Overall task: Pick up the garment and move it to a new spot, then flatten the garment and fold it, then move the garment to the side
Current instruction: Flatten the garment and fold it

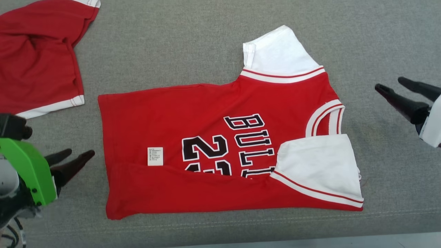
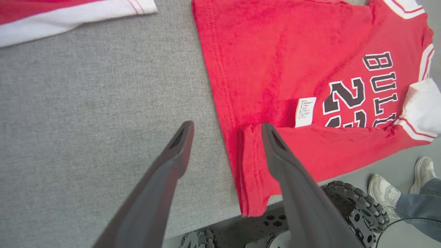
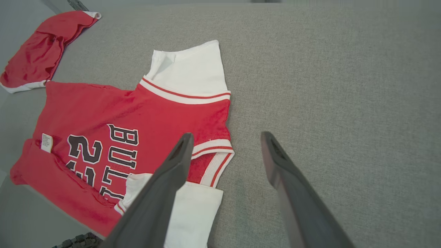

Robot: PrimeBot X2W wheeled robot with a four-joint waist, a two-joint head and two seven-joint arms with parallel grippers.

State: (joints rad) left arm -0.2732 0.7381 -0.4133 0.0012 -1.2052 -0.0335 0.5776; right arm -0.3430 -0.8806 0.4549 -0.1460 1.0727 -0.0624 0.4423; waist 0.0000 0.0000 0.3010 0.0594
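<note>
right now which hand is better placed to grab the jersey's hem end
Left: the open left hand hangs right at the hem of the jersey, while the right hand is past the collar end.

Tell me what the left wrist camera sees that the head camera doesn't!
Left wrist view, not head view: a person's white shoes and blue jeans leg, plus a black knobbly wheel.
Head view, not left wrist view: the open right gripper and the bright green plastic cover on the left arm.
Both: the red jersey with black lettering, its small white label, the other crumpled red garment with white trim, the grey fabric surface and the open left gripper.
</note>
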